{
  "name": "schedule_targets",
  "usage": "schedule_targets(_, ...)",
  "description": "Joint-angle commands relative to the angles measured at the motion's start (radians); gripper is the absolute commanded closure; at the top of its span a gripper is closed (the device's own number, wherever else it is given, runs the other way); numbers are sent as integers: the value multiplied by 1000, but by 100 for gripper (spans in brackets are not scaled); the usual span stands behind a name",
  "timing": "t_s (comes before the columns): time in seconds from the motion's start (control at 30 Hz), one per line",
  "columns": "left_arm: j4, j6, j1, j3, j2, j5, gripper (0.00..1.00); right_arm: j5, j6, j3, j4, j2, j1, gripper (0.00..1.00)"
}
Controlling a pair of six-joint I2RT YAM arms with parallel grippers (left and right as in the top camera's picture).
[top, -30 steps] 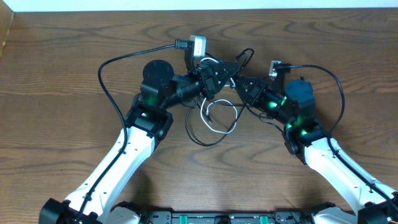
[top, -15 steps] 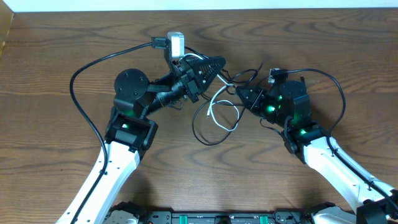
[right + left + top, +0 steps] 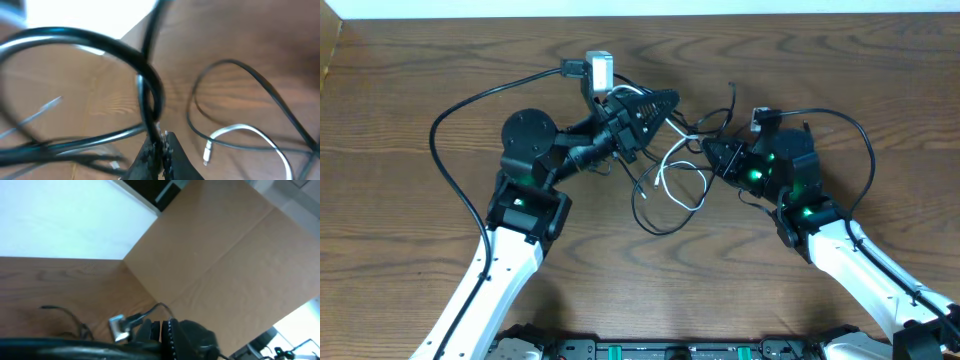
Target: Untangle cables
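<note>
Lying in a loose heap near the middle of the table (image 3: 410, 80), the cables (image 3: 665, 190) are spreading between the two gripper tips; a black loop is sagging toward the robot and a white strand (image 3: 672, 172) is curling inside it; compared with a second ago the heap is looking a little more drawn out, with strands reaching up and sideways toward both tools. The right gripper (image 3: 159, 137) is showing the main change; its jaws, partly apart a second ago, are now pinching tight on a black cord (image 3: 149, 95), which the right wrist view is showing running straight down into the tips; a white plug (image 3: 206, 149) is lying on the wood just beside. The left gripper (image 3: 658, 102) is staying clenched; its arm is now sitting further left and back than a second ago, away from the right one; strands are appearing to lead to its tip, but whether one is pinched there cannot be told; the left wrist view is showing wood, a cardboard wall (image 3: 225, 255) and some black cable. Judging from this, the task is passing from reaching to pulling; with a cord freshly caught on the right and the arms standing apart, the tangle is probably about to be teased open, though the loops are still crossing and nothing is yet separated.
</note>
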Motion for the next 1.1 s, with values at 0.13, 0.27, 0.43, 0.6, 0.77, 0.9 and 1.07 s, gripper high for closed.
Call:
schedule_targets(0.13, -153, 42, 45, 31, -14, -167, 92, -270, -254, -8, 203, 4, -2, 99)
schedule_targets(0.27, -177, 42, 47, 31, -14, -200, 92, -458, -331, -8, 300, 4, -2, 99)
schedule_targets(0.43, -179, 43, 47, 31, -12, -200, 92, -676, -378, -8, 423, 5, 5, 99)
schedule_targets(0.6, -182, 42, 47, 31, -9, -200, 92, -784, -380, -8, 534, 5, 33, 99)
schedule_targets(0.77, -181, 42, 47, 31, -9, -200, 93, -859, -414, -8, 572, 5, 76, 99)
schedule_targets(0.9, -181, 41, 47, 31, -8, -208, 92, -863, -469, -8, 525, 5, 122, 99)
schedule_targets(1.07, -182, -2, 47, 31, -8, -297, 92, -865, -555, -8, 436, 5, 182, 99)
